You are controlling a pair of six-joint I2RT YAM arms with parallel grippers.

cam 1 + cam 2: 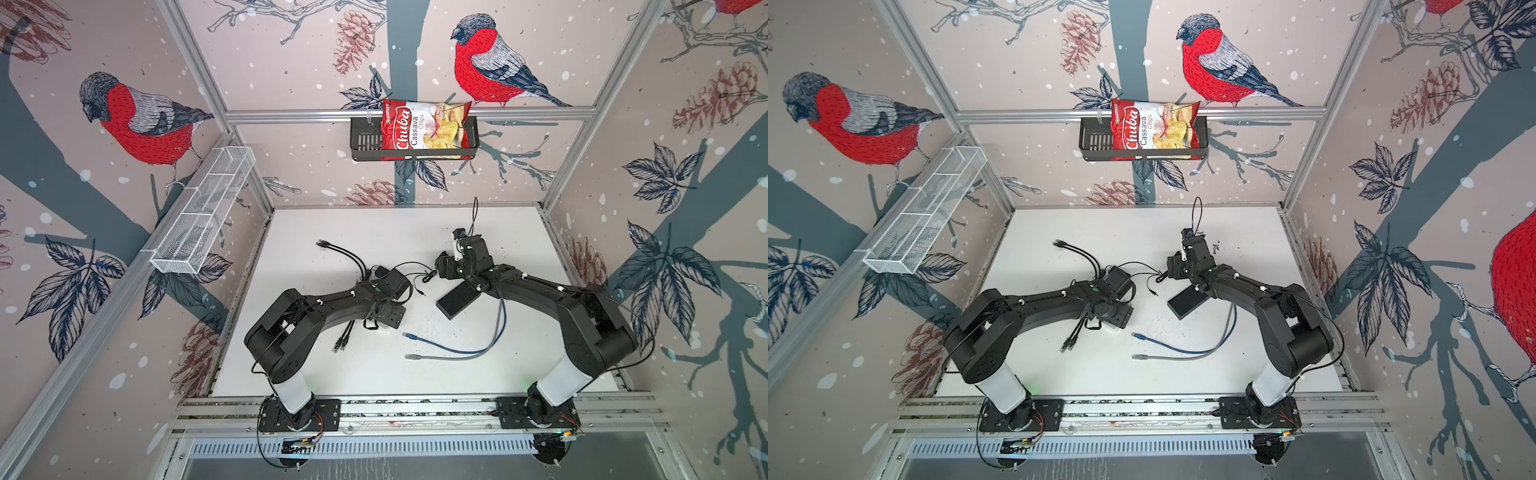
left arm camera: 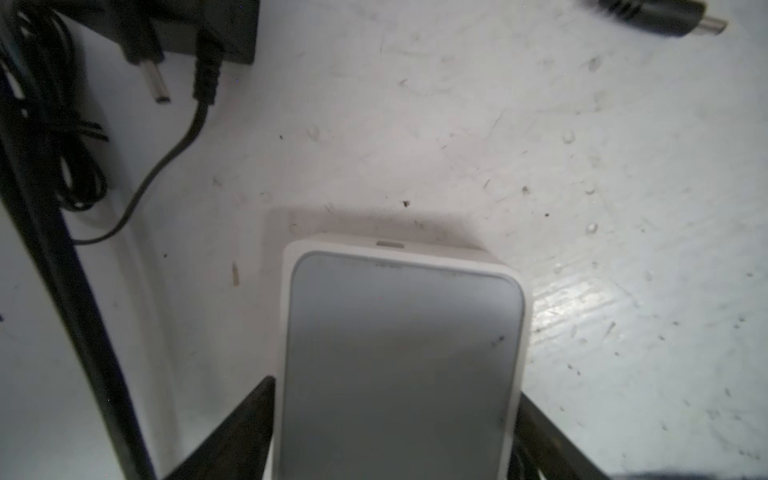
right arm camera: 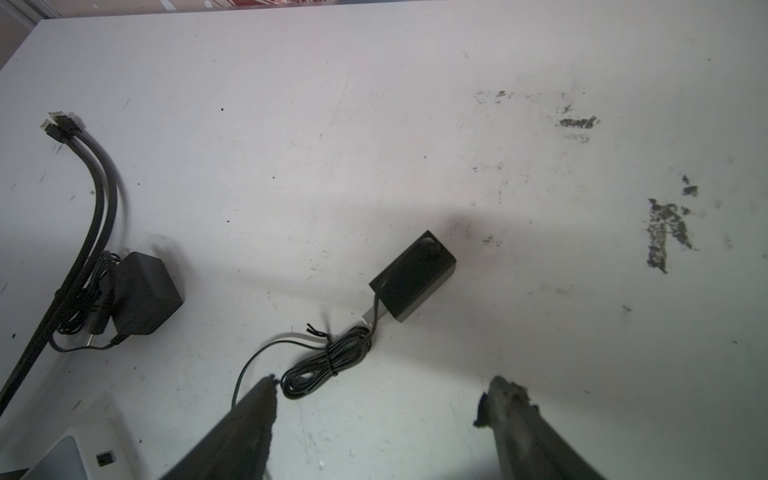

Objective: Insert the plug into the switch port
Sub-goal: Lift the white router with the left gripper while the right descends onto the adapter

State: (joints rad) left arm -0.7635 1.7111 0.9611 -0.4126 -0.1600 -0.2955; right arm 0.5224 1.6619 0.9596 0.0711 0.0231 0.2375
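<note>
Switch [image 1: 384, 329] almost wholly hidden beneath left tool [image 1: 384, 321]

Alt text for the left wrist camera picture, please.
A white switch with a grey top sits between the left tool's black fingers on a scuffed white table; a black power adapter and its cable lie beyond.

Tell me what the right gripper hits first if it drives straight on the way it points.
Most likely the black power adapter, which lies nearly ahead of the open right gripper; its coiled cable sits nearer but off to one side. Height above the table is unclear.
</note>
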